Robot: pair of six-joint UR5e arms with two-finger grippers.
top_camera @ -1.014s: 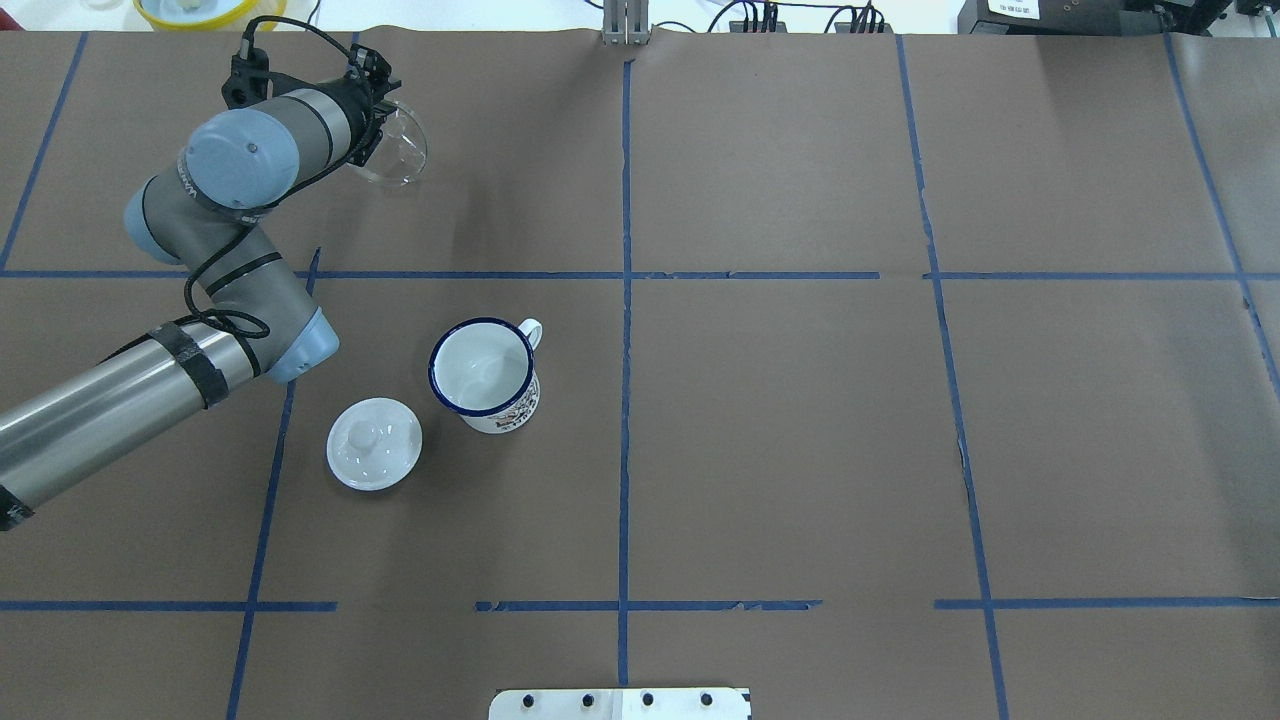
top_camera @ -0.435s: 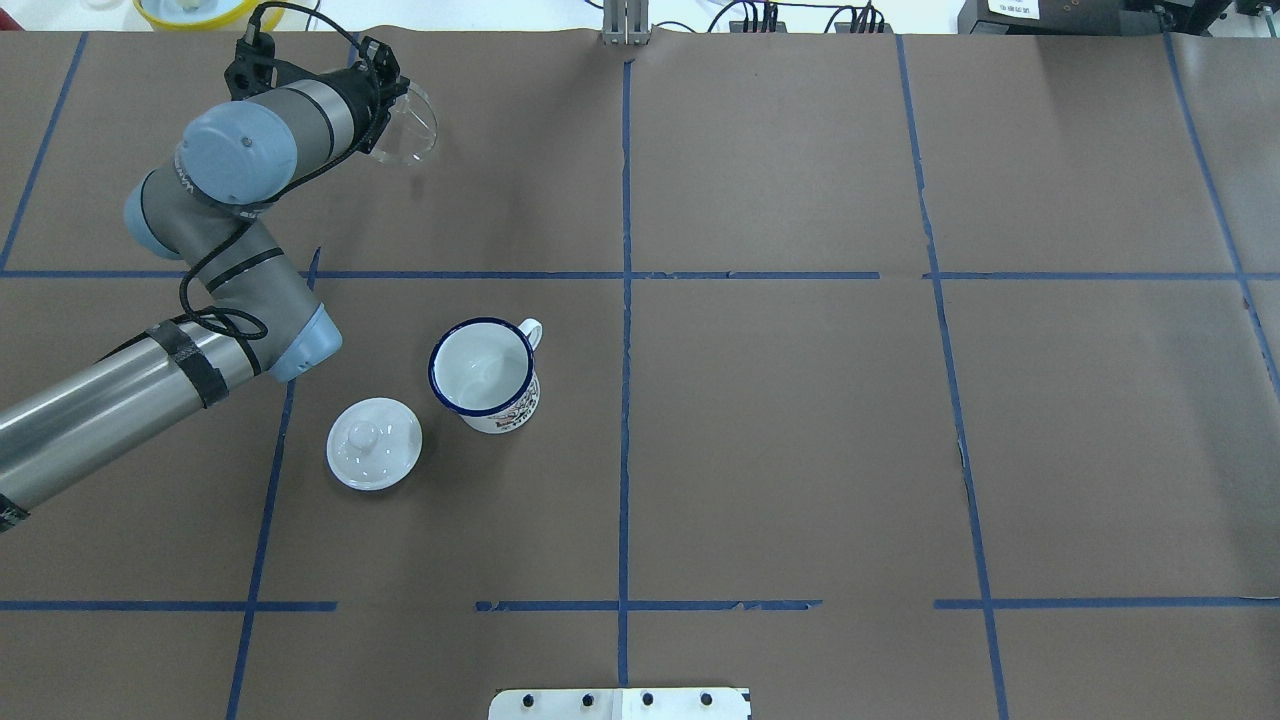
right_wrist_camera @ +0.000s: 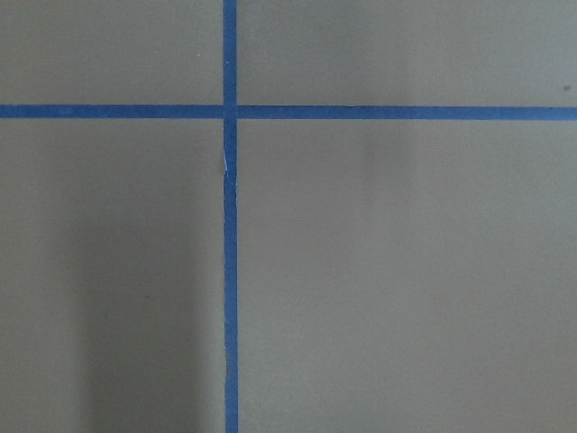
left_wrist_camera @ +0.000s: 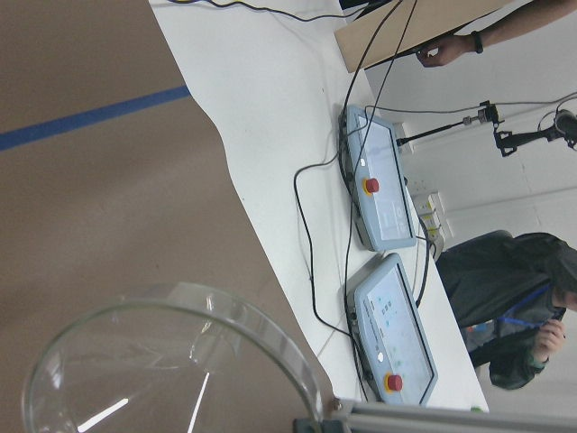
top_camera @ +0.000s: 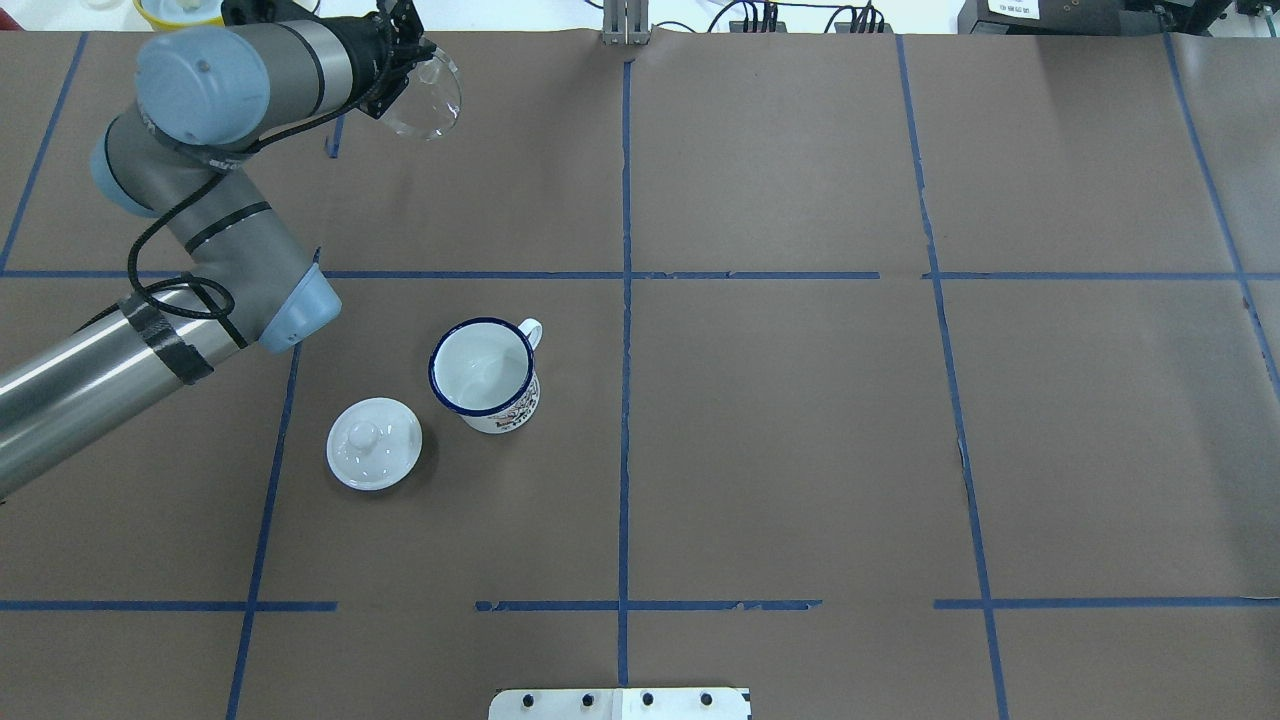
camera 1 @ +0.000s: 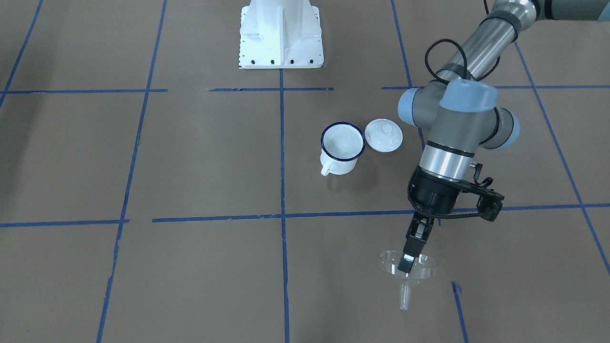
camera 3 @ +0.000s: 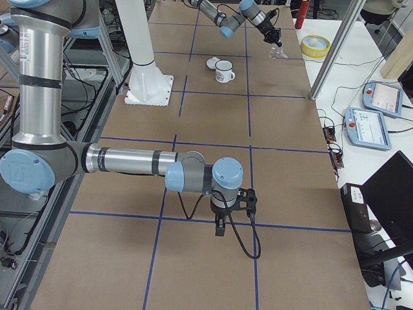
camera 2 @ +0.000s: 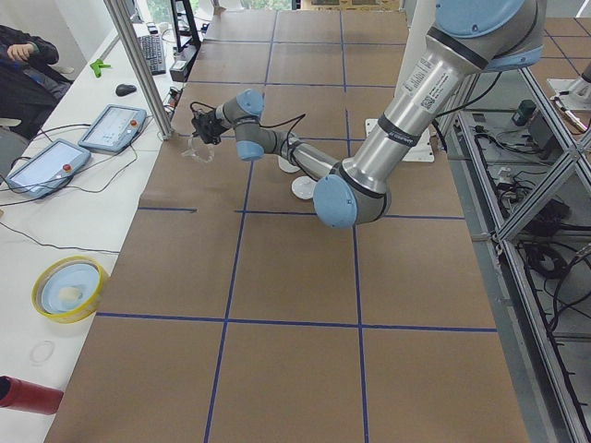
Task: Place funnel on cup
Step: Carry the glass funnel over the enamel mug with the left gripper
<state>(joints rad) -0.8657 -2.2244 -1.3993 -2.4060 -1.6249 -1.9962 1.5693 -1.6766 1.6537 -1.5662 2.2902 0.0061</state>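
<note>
While the left gripper [camera 1: 406, 263] clamps the funnel [camera 1: 425, 269] by its rim, stem down, the cup [camera 1: 339, 164] stands well apart, at six o'clock overhead; whether the right gripper [camera 3: 220, 227] is open or closed cannot be told.

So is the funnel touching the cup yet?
Apart. The overhead view shows the funnel held in the left gripper near the table's far edge, with bare table between it and the cup.

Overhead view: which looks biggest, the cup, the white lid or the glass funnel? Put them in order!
1. cup
2. lid and funnel: they look about the same. The funnel is held up nearer the camera, so I won't rank them.
</note>
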